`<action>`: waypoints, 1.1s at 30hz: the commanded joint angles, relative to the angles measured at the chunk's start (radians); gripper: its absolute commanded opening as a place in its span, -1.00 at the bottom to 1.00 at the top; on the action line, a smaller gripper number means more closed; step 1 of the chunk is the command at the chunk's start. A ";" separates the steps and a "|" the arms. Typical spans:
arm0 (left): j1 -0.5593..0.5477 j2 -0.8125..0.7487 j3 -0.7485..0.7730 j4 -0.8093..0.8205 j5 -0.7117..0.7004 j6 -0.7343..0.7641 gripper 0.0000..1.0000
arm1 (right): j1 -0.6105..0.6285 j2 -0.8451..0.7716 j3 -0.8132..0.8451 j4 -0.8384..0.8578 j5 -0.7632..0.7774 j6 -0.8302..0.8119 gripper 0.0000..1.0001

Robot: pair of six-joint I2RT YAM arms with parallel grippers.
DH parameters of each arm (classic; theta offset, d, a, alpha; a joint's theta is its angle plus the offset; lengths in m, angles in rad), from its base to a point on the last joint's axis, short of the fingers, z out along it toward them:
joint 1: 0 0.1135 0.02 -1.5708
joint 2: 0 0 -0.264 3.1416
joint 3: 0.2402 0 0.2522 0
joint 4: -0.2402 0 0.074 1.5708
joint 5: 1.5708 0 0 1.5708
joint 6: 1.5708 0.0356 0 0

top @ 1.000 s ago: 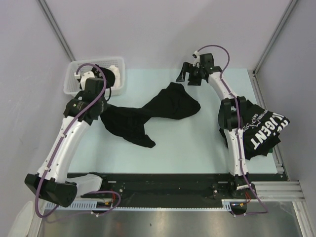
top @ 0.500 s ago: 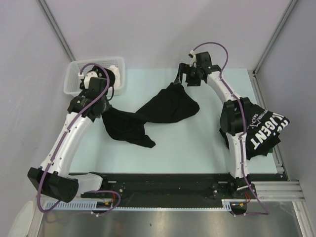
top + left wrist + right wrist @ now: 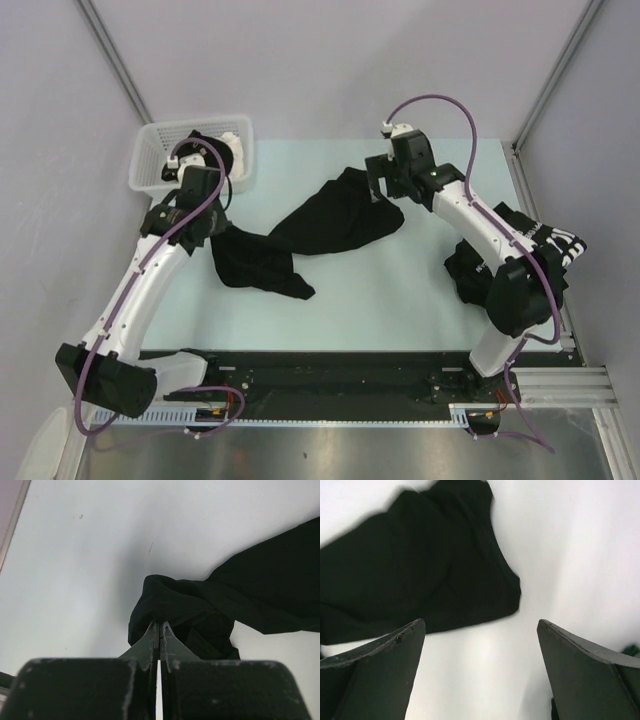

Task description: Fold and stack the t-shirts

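Observation:
A crumpled black t-shirt [image 3: 330, 215] lies stretched across the middle of the table. My left gripper [image 3: 214, 224] is shut on its bunched left end; in the left wrist view the closed gripper [image 3: 159, 625] pinches the black t-shirt [image 3: 200, 605]. My right gripper [image 3: 384, 192] hovers open over the shirt's right end. In the right wrist view the wide gripper [image 3: 480, 630] frames bare table, the t-shirt [image 3: 420, 565] just beyond. A second black t-shirt [image 3: 556, 244] with white lettering lies at the right edge, mostly hidden by the right arm.
A white slotted basket [image 3: 160, 150] stands at the back left corner, close behind the left wrist, with dark cloth inside. Grey walls close in on the left, back and right. A black rail [image 3: 320, 370] runs along the table's near edge.
The right arm has swung toward the near edge and slightly right, bringing its open gripper from the back of the table down over the shirt's right end. Its elbow now covers most of the lettered shirt. The left gripper barely shifted.

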 commanded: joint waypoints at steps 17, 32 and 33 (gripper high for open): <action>0.004 -0.117 -0.046 0.003 0.078 0.021 -1.00 | -0.202 0.137 -0.120 0.093 -0.260 0.199 0.89; 0.004 -0.099 -0.037 -0.002 0.101 -0.018 -1.00 | -0.265 0.172 -0.206 0.102 -0.360 0.167 0.45; 0.004 -0.095 -0.034 -0.003 0.099 -0.019 -1.00 | -0.268 0.174 -0.211 0.105 -0.364 0.167 0.44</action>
